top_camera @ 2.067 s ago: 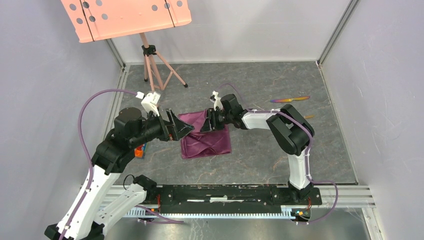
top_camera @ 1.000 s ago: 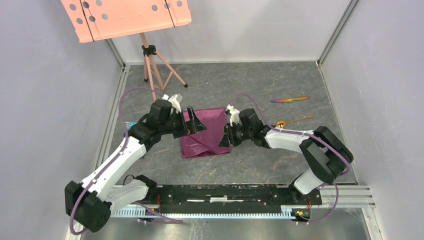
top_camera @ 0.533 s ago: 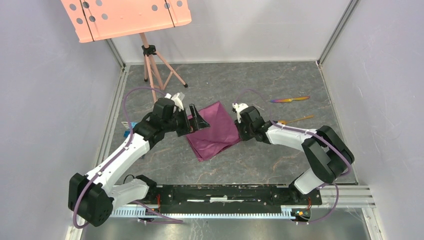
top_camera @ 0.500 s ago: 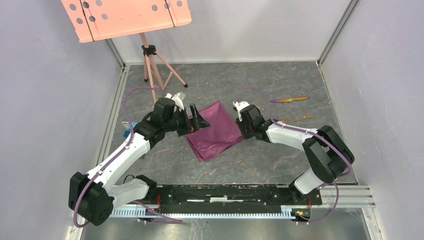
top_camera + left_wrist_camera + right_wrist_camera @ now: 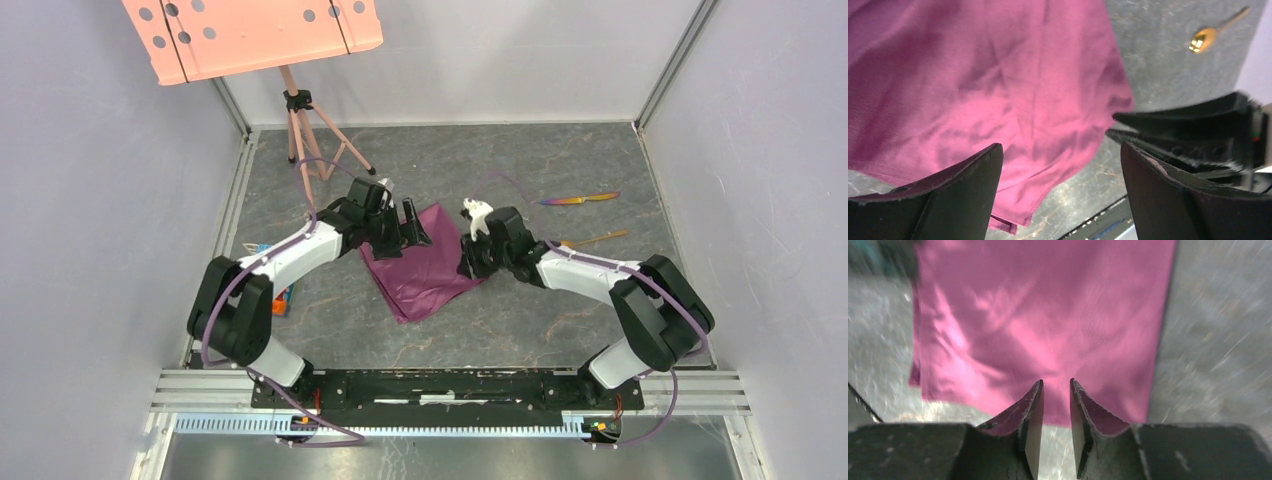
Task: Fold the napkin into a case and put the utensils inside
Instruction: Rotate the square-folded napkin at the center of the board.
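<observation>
The left gripper point(image 5: 412, 230) gapes over the napkin's point(image 5: 425, 277) far corner. The right gripper point(image 5: 470, 266), barely parted and empty, sits at its right edge. Both look poised for folding.

We stretch both arms forward and bend them inward, elbows out, so our wrists face each other. Our left gripper point(image 5: 1060, 146) stands with its fingers spread wide, gripping nothing. Our right gripper point(image 5: 1056, 382) points downward, its fingers only a narrow slit apart.
</observation>
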You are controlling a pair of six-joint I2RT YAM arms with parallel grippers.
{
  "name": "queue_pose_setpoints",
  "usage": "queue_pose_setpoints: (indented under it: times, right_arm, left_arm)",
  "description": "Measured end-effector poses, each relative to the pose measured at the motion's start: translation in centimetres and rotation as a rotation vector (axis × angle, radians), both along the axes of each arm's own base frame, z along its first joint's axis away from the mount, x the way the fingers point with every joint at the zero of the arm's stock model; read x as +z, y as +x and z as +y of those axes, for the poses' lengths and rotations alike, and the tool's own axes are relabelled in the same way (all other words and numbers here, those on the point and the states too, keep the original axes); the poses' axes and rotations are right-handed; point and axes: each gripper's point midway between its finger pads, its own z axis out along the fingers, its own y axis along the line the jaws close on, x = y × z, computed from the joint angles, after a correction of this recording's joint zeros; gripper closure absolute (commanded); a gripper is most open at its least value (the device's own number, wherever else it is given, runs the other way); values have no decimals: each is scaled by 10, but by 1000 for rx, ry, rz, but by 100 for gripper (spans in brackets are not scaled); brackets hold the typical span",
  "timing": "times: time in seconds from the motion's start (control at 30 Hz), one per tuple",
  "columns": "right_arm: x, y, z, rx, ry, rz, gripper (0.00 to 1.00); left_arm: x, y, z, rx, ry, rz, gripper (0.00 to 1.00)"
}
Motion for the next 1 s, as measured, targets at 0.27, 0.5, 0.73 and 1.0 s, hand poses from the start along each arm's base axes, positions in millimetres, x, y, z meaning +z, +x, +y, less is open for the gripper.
queue_pose_setpoints:
  times: [0.27, 0.5, 0.73, 1.0]
  right_arm:
    - [-46, -32, -25, -27, -14, 130, 74]
    - [-50, -11, -36, -62, -42, 66, 74]
    - [-48, 52, -53, -142, -184, -73, 75]
    - [-15, 88, -61, -127, -288, -149, 53]
  left_arm:
    - [-59, 14, 29, 39, 238, 42, 5]
    - [-77, 23, 47, 76, 363, 46, 5]
    - [-77, 15, 39, 65, 334, 7, 4]
    - [-58, -51, -16, -92, 194, 64, 0]
